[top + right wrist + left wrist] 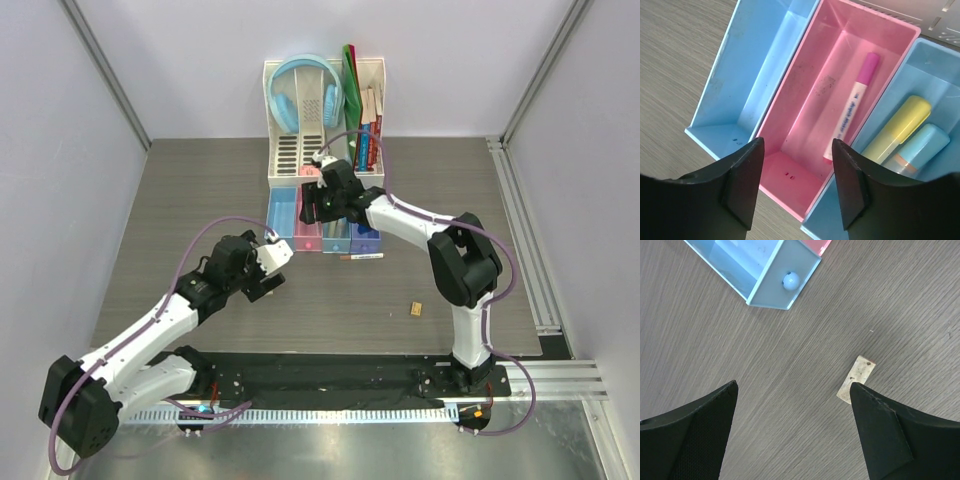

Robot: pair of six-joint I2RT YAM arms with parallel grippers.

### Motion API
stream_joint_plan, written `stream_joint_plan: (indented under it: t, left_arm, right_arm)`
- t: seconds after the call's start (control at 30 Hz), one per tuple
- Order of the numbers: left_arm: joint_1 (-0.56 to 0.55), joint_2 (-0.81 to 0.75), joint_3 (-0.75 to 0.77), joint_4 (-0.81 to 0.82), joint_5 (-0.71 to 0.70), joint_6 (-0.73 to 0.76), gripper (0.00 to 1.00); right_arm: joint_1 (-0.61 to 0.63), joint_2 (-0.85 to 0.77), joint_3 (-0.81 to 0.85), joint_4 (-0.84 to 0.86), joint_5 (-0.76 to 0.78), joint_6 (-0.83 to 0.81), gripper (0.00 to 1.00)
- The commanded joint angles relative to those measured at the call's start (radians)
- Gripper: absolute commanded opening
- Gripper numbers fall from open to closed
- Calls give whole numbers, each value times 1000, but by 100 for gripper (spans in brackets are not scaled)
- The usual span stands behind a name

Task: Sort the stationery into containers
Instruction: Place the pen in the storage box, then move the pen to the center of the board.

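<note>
The row of bins stands mid-table: blue, pink, light blue and purple-blue. My right gripper hovers open and empty over the pink bin, which holds a pink-tipped white pen. The light blue bin holds a yellow highlighter and a pale blue capped item. The blue bin is empty. My left gripper is open and empty above the table, in front of the blue bin. A pale tan flat block lies beside its right fingertip. A white marker lies in front of the bins.
A small tan block lies on the table to the right. The white slotted organiser stands behind the bins with light-blue headphones and upright books. A metal rail runs along the right edge.
</note>
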Motion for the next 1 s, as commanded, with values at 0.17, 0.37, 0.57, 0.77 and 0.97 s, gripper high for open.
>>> stream_joint_plan:
  t: [0.17, 0.37, 0.57, 0.77, 0.97]
  left_arm:
    - [5, 1, 27, 19, 28, -11, 92]
    - [5, -9, 15, 35, 45, -17, 92]
    - [5, -19, 24, 12, 54, -16, 92]
    - [5, -50, 54, -37, 53, -8, 92]
    - [5, -81, 61, -76, 48, -10, 92]
  right_arm:
    - [4, -218, 85, -216, -96, -358, 65]
    - [-19, -399, -56, -451, -69, -704, 73]
    - [-45, -562, -315, -522, -14, -944, 78]
    - [-127, -621, -499, -489, -80, -1094, 78]
    - [-235, -631, -608, -313, -126, -1117, 78]
